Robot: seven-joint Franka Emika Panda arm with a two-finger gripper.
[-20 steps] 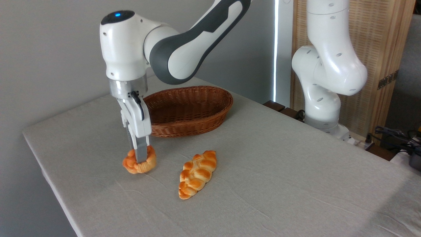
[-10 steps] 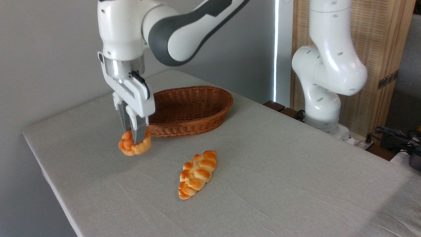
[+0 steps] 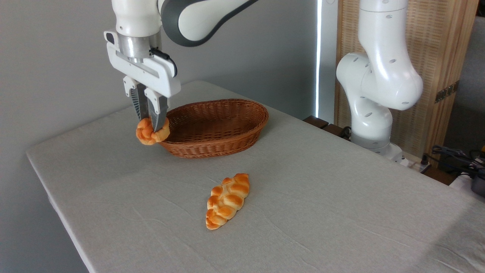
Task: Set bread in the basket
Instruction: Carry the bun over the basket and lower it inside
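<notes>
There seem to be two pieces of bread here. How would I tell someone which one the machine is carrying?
Start at the brown wicker basket at the back of the table. At its left rim the gripper hangs from the white arm, pinching a small round orange bun in the air. The other piece, a longer braided loaf, lies flat on the cloth in front, untouched.

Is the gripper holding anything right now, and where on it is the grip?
Yes: the gripper holds the small bun, fingers pinching its top, clear of the table.

Gripper [image 3: 150, 123] downward, fingers nearly together
</notes>
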